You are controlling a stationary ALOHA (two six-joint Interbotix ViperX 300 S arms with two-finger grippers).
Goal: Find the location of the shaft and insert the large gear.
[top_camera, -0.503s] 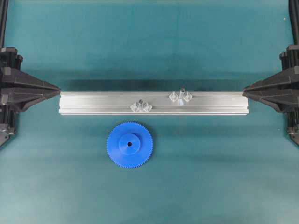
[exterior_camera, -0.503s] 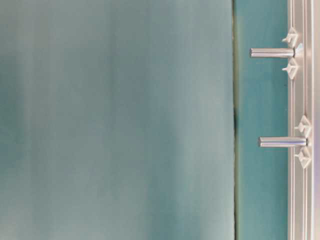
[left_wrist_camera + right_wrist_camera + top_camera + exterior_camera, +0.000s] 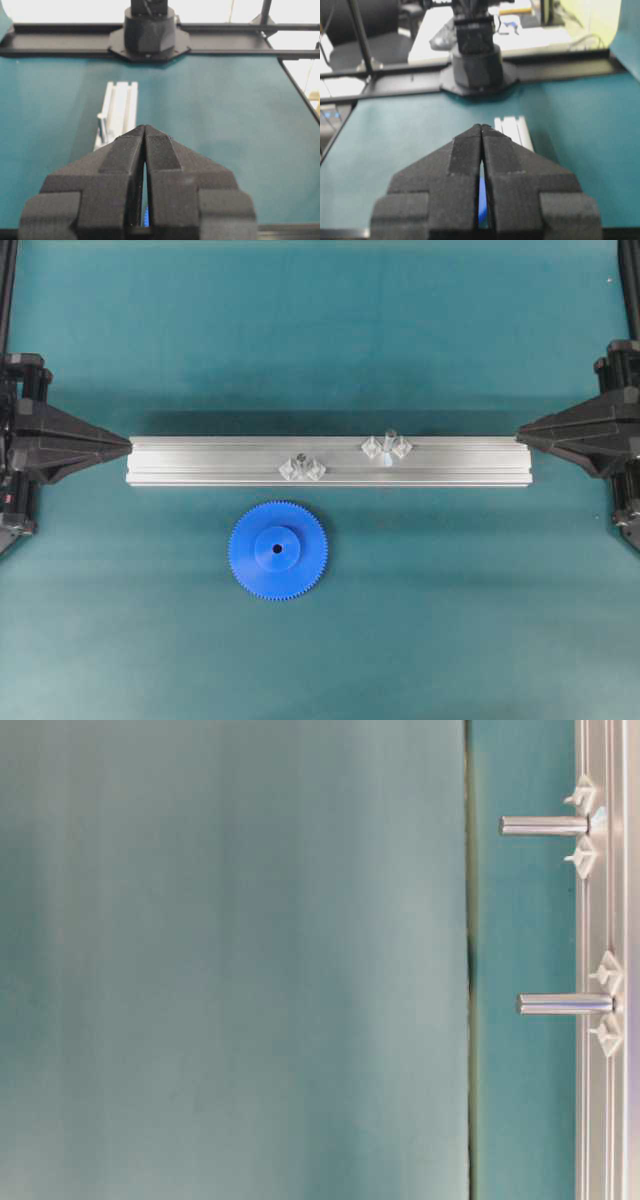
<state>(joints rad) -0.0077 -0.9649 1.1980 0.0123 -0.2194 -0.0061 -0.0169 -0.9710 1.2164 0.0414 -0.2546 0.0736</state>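
The large gear (image 3: 278, 550), bright blue with a raised hub, lies flat on the teal mat just in front of the aluminium rail (image 3: 200, 462). The shaft (image 3: 389, 438) stands on the rail right of centre, between two clear blocks. A second pin with a dark top (image 3: 298, 457) stands left of it. My left gripper (image 3: 127, 445) is shut and empty, its tip at the rail's left end. My right gripper (image 3: 520, 432) is shut and empty at the rail's right end. In each wrist view the fingertips (image 3: 145, 128) (image 3: 481, 126) meet, with a blue sliver of gear showing behind them.
The rail (image 3: 600, 920) appears in the table-level view with two pins sticking out; I cannot tell which of them is the shaft. Black frame bars and the opposite arm's base (image 3: 149, 35) stand at the mat's far edges.
The left gripper's tip has come down slightly. The right gripper has barely moved. Gear, rail and pins are where they were.
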